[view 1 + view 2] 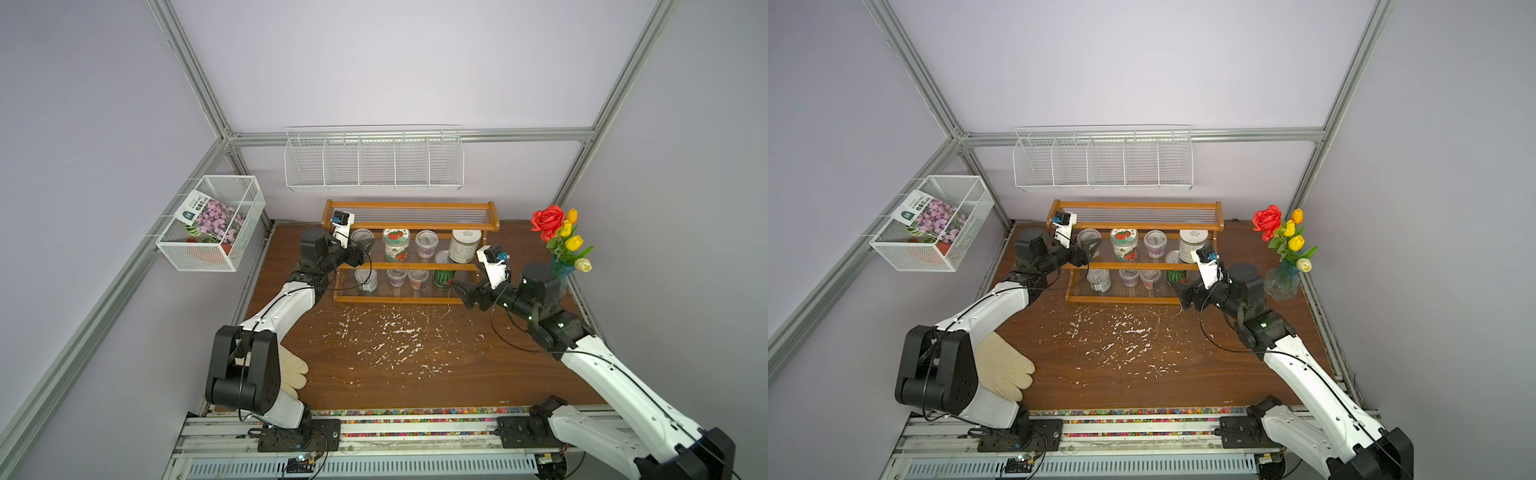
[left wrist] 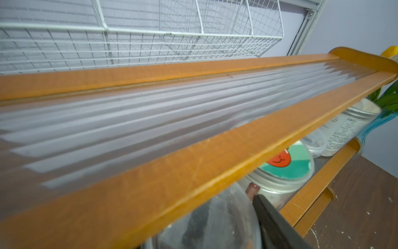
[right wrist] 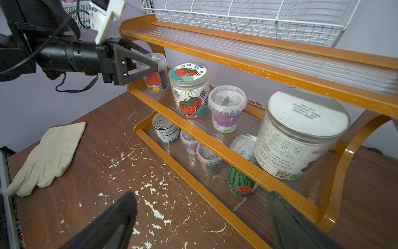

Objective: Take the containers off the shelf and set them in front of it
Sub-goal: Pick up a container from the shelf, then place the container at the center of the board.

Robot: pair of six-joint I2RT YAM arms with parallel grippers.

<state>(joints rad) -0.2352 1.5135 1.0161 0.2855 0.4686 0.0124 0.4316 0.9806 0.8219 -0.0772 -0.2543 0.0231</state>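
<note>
Eight containers sit on the shelf (image 1: 409,205), four on its middle tier and four on the lowest. My left gripper (image 3: 154,60) reaches onto the middle tier's left end, jaws standing either side of a clear cup (image 3: 155,83) whose red label I cannot read. Whether they press the cup or only bracket it I cannot tell, and my left wrist view gives just a blur of its lid under the top tier's ribbed panel. Next along stands the jar (image 3: 189,94), with red fruit drawn on lid and side among Chinese characters and "番茄" on a red band at its foot. Beside it a purple-labelled cup (image 3: 226,116) shows only the letters "den" at its label's edge. The big tin (image 3: 297,140) carries lines of print on its white lid and a table and QR code on its side, all too fine to read. Below, the pull-tab can (image 3: 164,129) has tiny print. A small cup (image 3: 189,143) and a second small cup (image 3: 208,160) are half hidden behind the middle rail. The watermelon can (image 3: 241,182) shows its top through the middle tier's clear panel. My right gripper (image 3: 201,194) hangs before the lowest tier near that can, jaws spread wide, holding nothing. In the wire basket (image 1: 199,255) on the side wall, a seed packet (image 1: 210,216) with pink flowers bears Chinese writing too small to read.
</note>
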